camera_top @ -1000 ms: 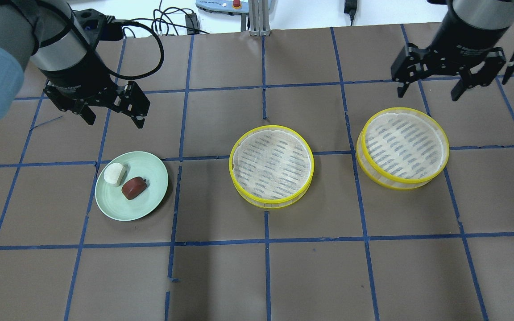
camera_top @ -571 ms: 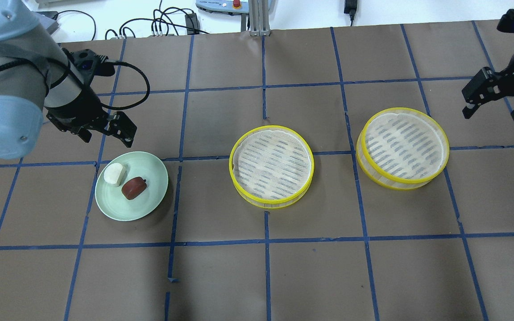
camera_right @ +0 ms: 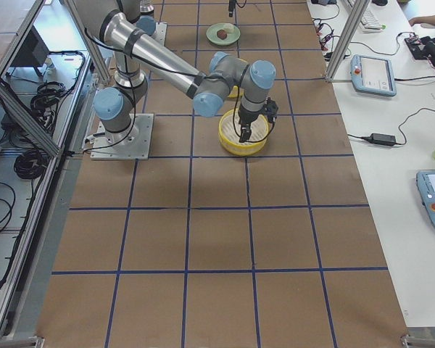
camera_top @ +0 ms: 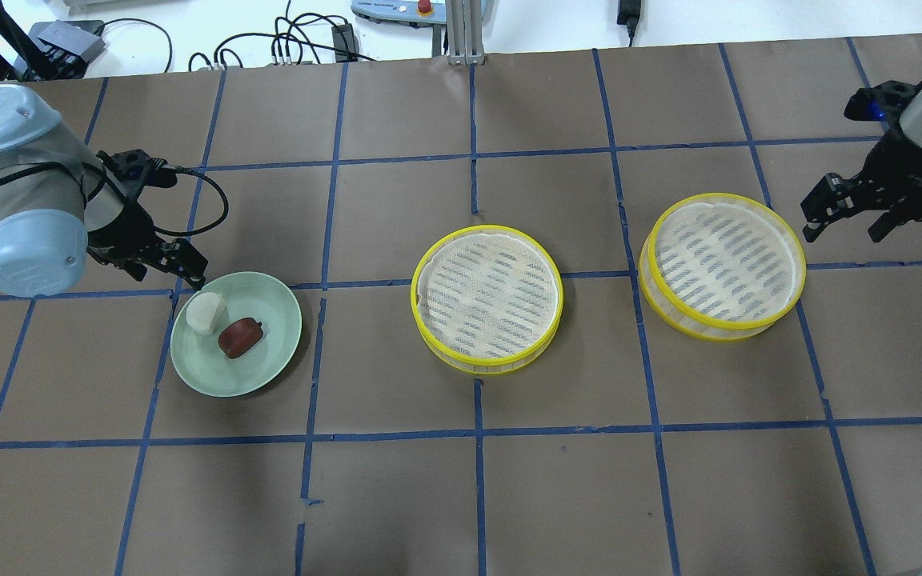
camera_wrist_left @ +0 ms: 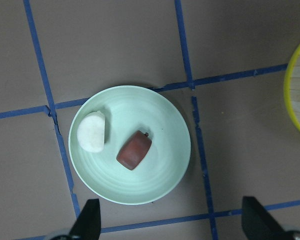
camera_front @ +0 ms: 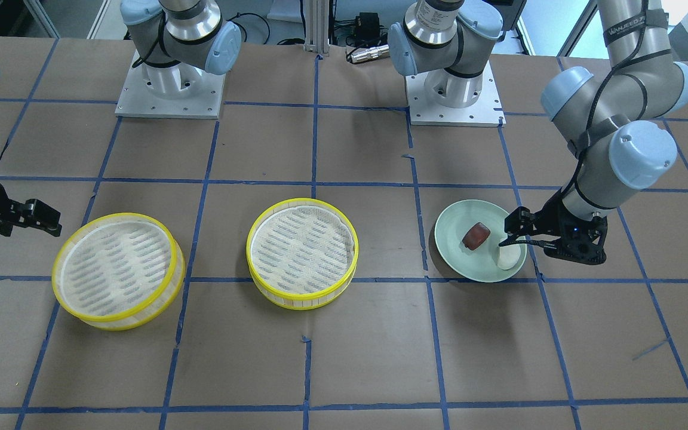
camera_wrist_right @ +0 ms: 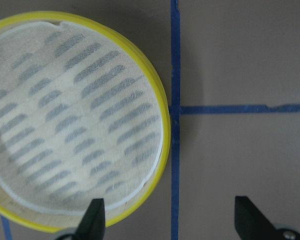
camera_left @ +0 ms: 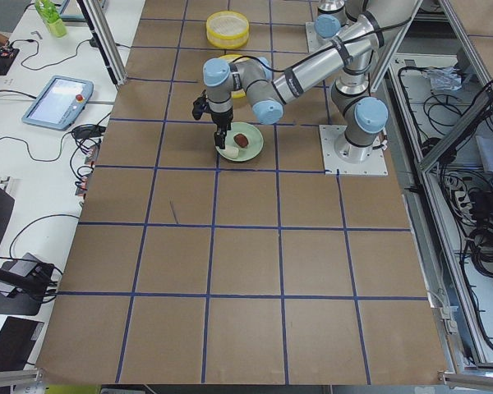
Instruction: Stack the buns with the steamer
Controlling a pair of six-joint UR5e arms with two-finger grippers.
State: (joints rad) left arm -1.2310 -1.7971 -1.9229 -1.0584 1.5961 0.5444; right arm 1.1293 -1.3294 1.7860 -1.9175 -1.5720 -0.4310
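Note:
The white bun (camera_top: 206,312) and the reddish-brown bun (camera_top: 239,337) lie side by side on the pale green plate (camera_top: 273,320). My left gripper (camera_top: 165,270) is open and empty, low over the plate's far left edge, close to the white bun. The left wrist view shows the white bun (camera_wrist_left: 92,132), the brown bun (camera_wrist_left: 134,150) and the plate (camera_wrist_left: 162,120) ahead of the open fingers (camera_wrist_left: 90,220). Two yellow-rimmed steamer trays stand empty, one in the middle (camera_top: 487,230) and one to the right (camera_top: 721,197). My right gripper (camera_top: 843,230) is open and empty just right of the right tray (camera_wrist_right: 162,107).
The brown table (camera_top: 477,496) carries a grid of blue tape lines. Cables and a power supply (camera_top: 341,32) lie beyond its far edge. Both arm bases (camera_front: 168,89) stand at the robot's side of the table.
My left gripper has come down and toward the plate's far left edge. My right gripper has dropped from behind the right tray to its right side. Buns and trays have not moved.

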